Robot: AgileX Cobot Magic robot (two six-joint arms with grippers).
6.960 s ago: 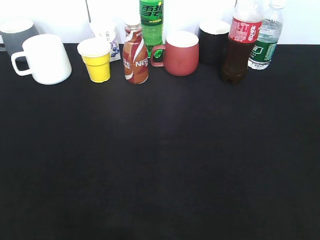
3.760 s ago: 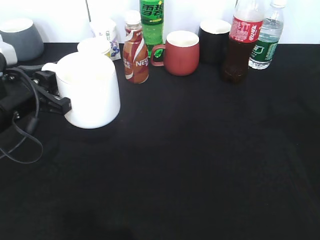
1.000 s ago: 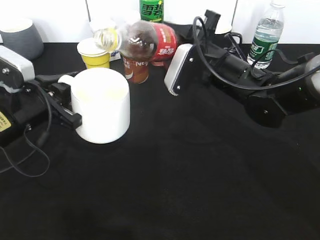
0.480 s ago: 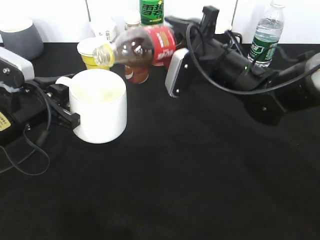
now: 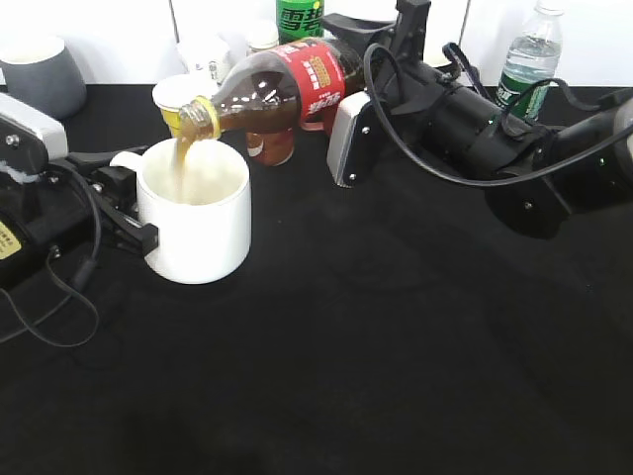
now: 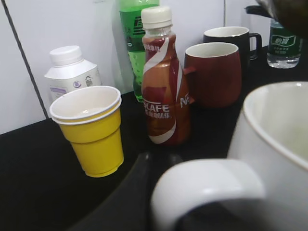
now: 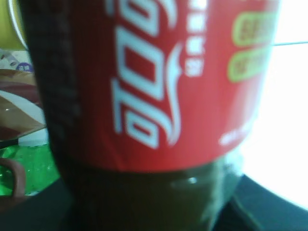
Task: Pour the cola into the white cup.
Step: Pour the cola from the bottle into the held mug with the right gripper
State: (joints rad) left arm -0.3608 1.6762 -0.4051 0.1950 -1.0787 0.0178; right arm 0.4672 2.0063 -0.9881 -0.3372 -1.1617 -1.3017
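Observation:
The cola bottle (image 5: 287, 87), dark liquid with a red label, is tilted neck-down to the left, and a brown stream falls from its mouth into the white cup (image 5: 203, 233). My right gripper (image 5: 361, 84) is shut on the bottle's base; the bottle fills the right wrist view (image 7: 144, 96). My left gripper (image 5: 127, 213) is shut on the white cup's loop handle (image 6: 202, 185), holding the cup upright above the black table. One black finger (image 6: 125, 202) shows beside the handle.
Behind the cup stand a yellow cup (image 5: 178, 99), a Nescafe bottle (image 6: 163, 91), a green soda bottle (image 5: 300, 12), a red mug (image 6: 211, 72), a black mug (image 6: 231, 41), a grey mug (image 5: 40, 74), a small white carton (image 6: 72, 72) and a water bottle (image 5: 529, 54).
The cola bottle has tipped further, mouth lower over the cup, and cola has started streaming into the white cup. The left gripper and cup have moved.

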